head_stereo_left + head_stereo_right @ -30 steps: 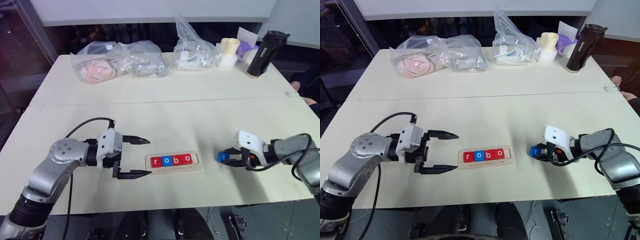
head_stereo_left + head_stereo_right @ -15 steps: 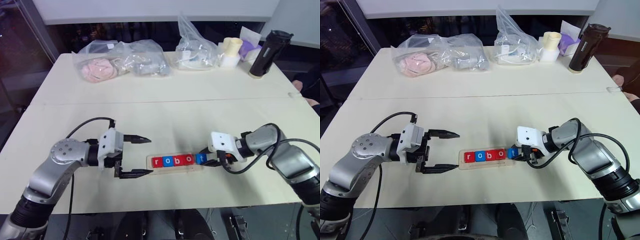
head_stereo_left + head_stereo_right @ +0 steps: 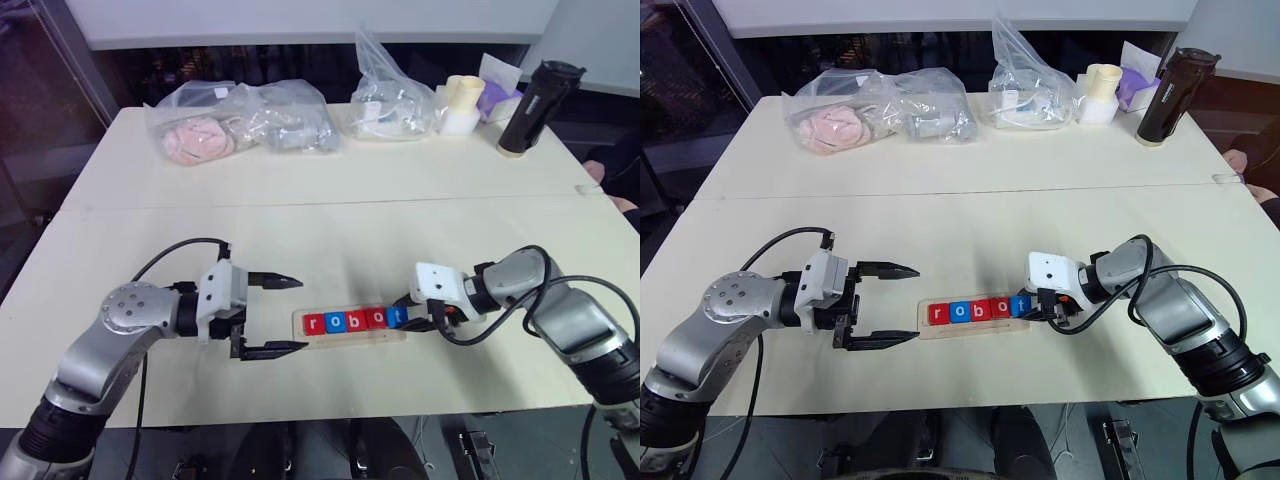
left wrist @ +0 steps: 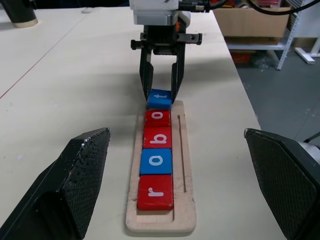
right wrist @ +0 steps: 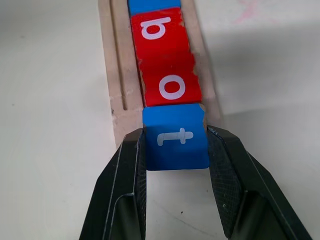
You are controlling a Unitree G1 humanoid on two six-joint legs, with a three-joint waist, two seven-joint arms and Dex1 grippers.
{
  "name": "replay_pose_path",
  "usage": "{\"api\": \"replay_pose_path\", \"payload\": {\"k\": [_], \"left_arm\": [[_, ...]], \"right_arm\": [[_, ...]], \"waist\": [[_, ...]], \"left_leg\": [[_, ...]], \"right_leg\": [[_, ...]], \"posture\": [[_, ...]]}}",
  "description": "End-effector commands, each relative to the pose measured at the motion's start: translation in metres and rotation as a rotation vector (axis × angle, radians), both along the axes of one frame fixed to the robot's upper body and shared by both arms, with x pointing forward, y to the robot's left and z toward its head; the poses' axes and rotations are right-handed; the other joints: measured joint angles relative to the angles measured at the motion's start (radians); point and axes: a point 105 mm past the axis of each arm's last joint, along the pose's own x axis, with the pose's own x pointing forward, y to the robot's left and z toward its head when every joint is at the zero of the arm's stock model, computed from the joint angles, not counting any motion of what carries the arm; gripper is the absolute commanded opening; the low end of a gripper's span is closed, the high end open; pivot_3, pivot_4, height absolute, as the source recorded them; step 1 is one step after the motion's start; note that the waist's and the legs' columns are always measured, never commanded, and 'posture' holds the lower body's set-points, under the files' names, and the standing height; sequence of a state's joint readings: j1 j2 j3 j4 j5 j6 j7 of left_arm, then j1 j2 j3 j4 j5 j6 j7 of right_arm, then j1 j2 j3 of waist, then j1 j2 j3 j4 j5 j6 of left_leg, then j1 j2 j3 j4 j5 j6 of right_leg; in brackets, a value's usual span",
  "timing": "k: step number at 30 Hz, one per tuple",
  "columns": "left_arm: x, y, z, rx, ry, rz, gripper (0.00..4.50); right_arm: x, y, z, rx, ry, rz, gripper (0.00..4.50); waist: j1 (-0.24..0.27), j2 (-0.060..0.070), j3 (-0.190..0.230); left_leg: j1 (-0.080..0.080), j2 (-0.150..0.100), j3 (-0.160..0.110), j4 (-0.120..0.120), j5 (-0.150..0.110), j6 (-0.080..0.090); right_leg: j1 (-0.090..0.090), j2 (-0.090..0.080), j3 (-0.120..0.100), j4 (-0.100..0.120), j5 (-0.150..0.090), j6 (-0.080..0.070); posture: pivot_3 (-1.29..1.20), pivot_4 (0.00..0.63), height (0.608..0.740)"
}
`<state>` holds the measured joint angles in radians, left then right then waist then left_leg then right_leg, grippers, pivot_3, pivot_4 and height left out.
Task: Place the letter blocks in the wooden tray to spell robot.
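The wooden tray [image 3: 350, 337] lies near the table's front edge. In its slot sit a red r block [image 3: 314, 323], a blue o block [image 3: 335, 322], a red b block [image 3: 355, 321] and a red o block [image 3: 376, 319]. My right gripper [image 5: 175, 135] is shut on a blue t block [image 4: 160, 98] at the tray's right end. That block touches the red o and partly overhangs the end rim. My left gripper [image 3: 300, 314] hovers open just left of the tray, pointing at it, with nothing between its fingers.
Clear plastic bags [image 3: 240, 120] with soft items lie along the table's far side. Beside them stand a cream cup [image 3: 458, 105] and a black bottle [image 3: 528, 105]. A person's hand [image 3: 592, 172] shows at the right edge.
My right gripper has carried the blue t block leftward from open table to the tray's right end, against the red o. The left gripper has stayed in place, open.
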<state>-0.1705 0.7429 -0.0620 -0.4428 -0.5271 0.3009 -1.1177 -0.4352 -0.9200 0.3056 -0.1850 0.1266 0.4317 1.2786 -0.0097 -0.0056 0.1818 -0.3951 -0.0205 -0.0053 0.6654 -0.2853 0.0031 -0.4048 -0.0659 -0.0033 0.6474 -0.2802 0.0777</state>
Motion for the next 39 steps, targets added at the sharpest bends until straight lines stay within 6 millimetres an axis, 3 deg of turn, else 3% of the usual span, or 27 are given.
{"api": "replay_pose_path", "payload": {"k": [1, 20, 39], "left_arm": [[-0.004, -0.001, 0.008, -0.005, -0.034, -0.013, 4.50], [-0.005, -0.001, 0.006, -0.011, -0.031, -0.008, 4.50], [-0.006, -0.003, 0.007, -0.018, -0.031, 0.009, 4.50]], "right_arm": [[0.003, 0.002, 0.004, -0.003, -0.025, 0.019, 1.12], [0.003, 0.002, 0.005, -0.007, -0.017, 0.022, 1.12], [0.002, 0.018, 0.004, 0.004, -0.012, 0.077, 1.12]], "waist": [[0.000, 0.000, 0.000], [-0.001, 0.000, 0.000], [-0.001, 0.000, 0.000]], "left_leg": [[0.000, 0.000, 0.000, 0.000, 0.000, 0.000], [0.000, 0.000, 0.000, 0.000, 0.000, 0.000], [0.000, 0.000, 0.000, 0.000, 0.000, 0.000]], "right_leg": [[0.000, 0.000, 0.000, 0.000, 0.000, 0.000], [0.000, 0.000, 0.000, 0.000, 0.000, 0.000], [0.000, 0.000, 0.000, 0.000, 0.000, 0.000]], "posture": [[0.00, 0.150, 0.740], [0.00, 0.150, 0.740], [0.00, 0.150, 0.740]]}}
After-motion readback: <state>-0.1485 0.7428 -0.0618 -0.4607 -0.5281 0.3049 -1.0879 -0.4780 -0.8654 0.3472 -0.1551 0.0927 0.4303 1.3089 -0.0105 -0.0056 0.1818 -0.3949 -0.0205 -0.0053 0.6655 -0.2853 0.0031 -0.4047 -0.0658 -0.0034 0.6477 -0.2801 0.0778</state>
